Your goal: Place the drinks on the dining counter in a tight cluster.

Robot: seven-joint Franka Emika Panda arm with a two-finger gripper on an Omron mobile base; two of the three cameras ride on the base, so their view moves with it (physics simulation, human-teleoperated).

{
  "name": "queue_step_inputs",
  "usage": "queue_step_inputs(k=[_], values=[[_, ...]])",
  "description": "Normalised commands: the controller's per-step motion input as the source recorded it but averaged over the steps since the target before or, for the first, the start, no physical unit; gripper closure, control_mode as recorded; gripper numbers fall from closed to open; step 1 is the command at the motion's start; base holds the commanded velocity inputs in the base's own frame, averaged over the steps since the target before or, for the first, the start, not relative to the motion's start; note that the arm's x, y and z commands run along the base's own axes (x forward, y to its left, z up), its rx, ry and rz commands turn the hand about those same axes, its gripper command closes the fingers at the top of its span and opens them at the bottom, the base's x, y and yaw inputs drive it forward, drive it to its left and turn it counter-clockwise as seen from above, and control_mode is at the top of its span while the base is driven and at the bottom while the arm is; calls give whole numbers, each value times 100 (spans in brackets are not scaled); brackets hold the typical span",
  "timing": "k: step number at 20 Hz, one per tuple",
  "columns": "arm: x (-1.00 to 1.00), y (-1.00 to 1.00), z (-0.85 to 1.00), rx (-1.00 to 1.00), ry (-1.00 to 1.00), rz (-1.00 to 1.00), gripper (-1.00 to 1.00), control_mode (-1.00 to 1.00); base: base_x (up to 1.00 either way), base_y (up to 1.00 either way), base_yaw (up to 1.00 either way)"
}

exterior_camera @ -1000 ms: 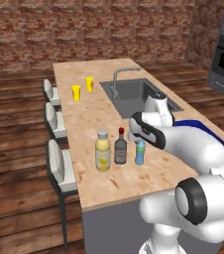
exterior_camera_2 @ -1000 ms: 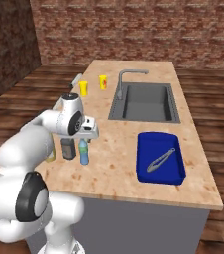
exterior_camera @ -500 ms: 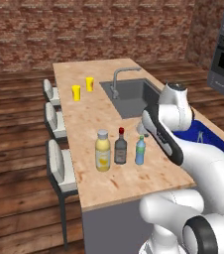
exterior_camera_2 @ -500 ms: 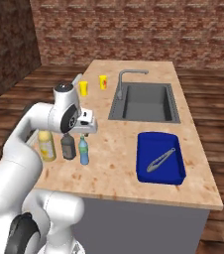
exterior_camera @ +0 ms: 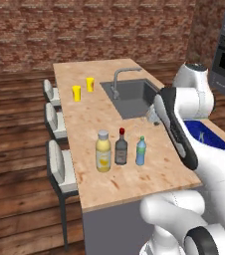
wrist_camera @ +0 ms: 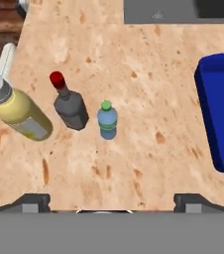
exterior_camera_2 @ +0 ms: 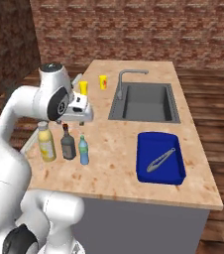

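Lifted higher off the light-wood counter [exterior_camera: 89,127], pincer [wrist_camera: 112,201] spread wide, holding nothing, above stout yellow bottle [exterior_camera: 103,151], dark red-capped bottle [exterior_camera: 121,147], slim blue bottle [exterior_camera: 141,151] standing close together.

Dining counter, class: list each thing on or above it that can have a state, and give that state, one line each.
Stout yellow bottle: upright, capped.
Dark grey-brown bottle with red cap: upright, capped.
Slim blue bottle: upright, capped.
Two small yellow cups: upright.
Steel faucet: no water running.
Blue tray: holds metal tongs.
Claw: open, holding nothing.
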Motion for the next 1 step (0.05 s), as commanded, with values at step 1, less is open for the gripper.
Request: queue_step_inputs(k=[1], values=[[-61,0,51,0,-9,-5,-100,-100,0,0,0]])
